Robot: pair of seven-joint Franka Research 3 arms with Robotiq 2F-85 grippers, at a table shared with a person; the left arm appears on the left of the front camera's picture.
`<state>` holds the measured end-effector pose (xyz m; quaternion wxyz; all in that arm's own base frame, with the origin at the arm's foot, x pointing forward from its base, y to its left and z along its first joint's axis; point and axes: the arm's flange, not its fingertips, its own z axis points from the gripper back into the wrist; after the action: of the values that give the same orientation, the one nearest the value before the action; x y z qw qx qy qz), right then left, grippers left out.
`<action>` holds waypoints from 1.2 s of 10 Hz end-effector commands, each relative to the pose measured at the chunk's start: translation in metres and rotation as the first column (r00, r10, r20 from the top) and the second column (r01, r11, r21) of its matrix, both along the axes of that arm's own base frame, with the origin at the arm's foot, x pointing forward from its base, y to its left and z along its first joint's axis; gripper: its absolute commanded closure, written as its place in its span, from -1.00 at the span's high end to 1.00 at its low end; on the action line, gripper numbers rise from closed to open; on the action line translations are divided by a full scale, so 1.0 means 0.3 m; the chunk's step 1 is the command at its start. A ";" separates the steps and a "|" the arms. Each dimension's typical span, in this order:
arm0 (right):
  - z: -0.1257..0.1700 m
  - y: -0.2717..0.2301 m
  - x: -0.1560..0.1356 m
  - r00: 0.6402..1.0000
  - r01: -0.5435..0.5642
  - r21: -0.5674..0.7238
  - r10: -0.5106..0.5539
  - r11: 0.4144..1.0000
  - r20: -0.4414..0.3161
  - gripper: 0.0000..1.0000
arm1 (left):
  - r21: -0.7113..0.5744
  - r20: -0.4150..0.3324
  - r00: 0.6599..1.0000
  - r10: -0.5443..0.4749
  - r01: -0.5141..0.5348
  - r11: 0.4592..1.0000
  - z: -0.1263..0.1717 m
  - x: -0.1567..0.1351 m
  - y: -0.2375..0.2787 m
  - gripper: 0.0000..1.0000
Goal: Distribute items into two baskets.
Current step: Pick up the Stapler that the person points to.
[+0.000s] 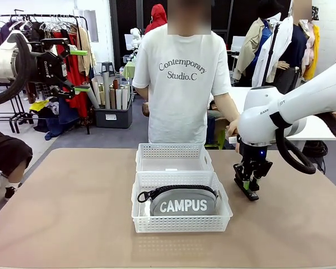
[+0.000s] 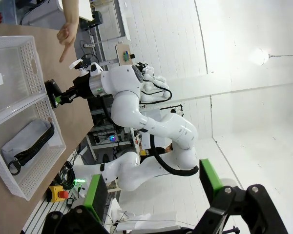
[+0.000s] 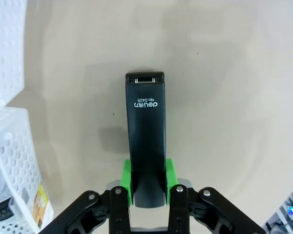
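Note:
The grey "CAMPUS" pouch (image 1: 182, 203) lies in the near white basket (image 1: 224, 216), which touches the far white basket (image 1: 173, 150); that one holds just a small white label. My right gripper (image 1: 247, 188) is down at the table, right of the near basket, shut on the black stapler (image 1: 250, 193). In the right wrist view the green pads (image 3: 126, 181) press both sides of the stapler (image 3: 145, 131), which points away over the tabletop. My left gripper (image 1: 81, 70) hangs open and high at the far left, holding nothing. From the left wrist view I see both baskets (image 2: 19, 63), the pouch (image 2: 24, 146) and the right gripper (image 2: 56, 95).
A person stands at the table's far side, one hand (image 1: 233, 128) near the far edge behind my right arm, with a finger (image 2: 64, 51) pointing down. Bare brown tabletop (image 1: 73, 213) spreads left and right of the baskets. Clothes racks and a bin stand beyond the table.

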<state>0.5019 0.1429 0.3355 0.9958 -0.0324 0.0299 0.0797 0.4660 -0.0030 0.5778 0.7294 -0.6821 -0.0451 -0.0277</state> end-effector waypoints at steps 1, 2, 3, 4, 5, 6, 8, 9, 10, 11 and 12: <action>0.144 -0.003 -0.010 0.999 0.020 0.012 -0.021 1.000 0.045 -1.00 | -0.004 -0.006 1.000 -0.006 0.006 1.000 0.007 -0.002 0.004 1.00; 0.250 0.001 -0.012 0.997 0.013 0.067 -0.018 0.998 0.073 -1.00 | -0.004 -0.006 1.000 -0.006 0.006 1.000 0.007 -0.002 0.004 1.00; 0.359 0.008 -0.009 0.995 0.071 0.118 -0.078 0.991 0.060 -1.00 | -0.004 -0.006 1.000 -0.006 0.006 1.000 0.007 -0.002 0.004 1.00; 0.457 0.015 -0.003 0.987 0.143 0.138 -0.152 0.980 0.054 -1.00 | -0.004 -0.006 1.000 -0.006 0.006 1.000 0.007 -0.002 0.004 1.00; 0.558 0.018 0.012 0.984 0.163 0.162 -0.172 0.973 0.046 -1.00 | -0.004 -0.006 1.000 -0.006 0.006 1.000 0.007 -0.002 0.004 1.00; 0.639 0.029 0.020 0.984 0.160 0.164 -0.171 0.973 0.055 -1.00 | -0.004 -0.006 1.000 -0.006 0.006 1.000 0.007 -0.002 0.004 1.00; 0.813 0.064 0.035 0.991 0.122 0.164 -0.129 0.979 0.036 -1.00 | -0.004 -0.006 1.000 -0.006 0.006 1.000 0.007 -0.002 0.004 1.00; 0.883 0.079 0.051 0.992 0.115 0.170 -0.122 0.979 0.029 -1.00 | -0.004 -0.006 1.000 -0.006 0.006 1.000 0.007 -0.002 0.004 1.00; 0.957 0.095 0.058 0.992 0.113 0.178 -0.122 0.977 0.037 -1.00 | -0.004 -0.006 1.000 -0.006 0.006 1.000 0.007 -0.002 0.004 1.00; 1.037 0.105 0.083 0.991 0.106 0.178 -0.118 0.978 0.059 -1.00 | -0.004 -0.006 1.000 -0.006 0.006 1.000 0.007 -0.002 0.004 1.00; 1.090 0.111 0.095 0.988 0.114 0.196 -0.132 0.974 0.079 -1.00 | -0.004 -0.006 1.000 -0.006 0.006 1.000 0.007 -0.002 0.004 1.00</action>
<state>0.5154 0.1670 0.6455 0.9976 0.0568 -0.0184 0.0360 0.4661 -0.0029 0.5777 0.7294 -0.6821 -0.0451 -0.0277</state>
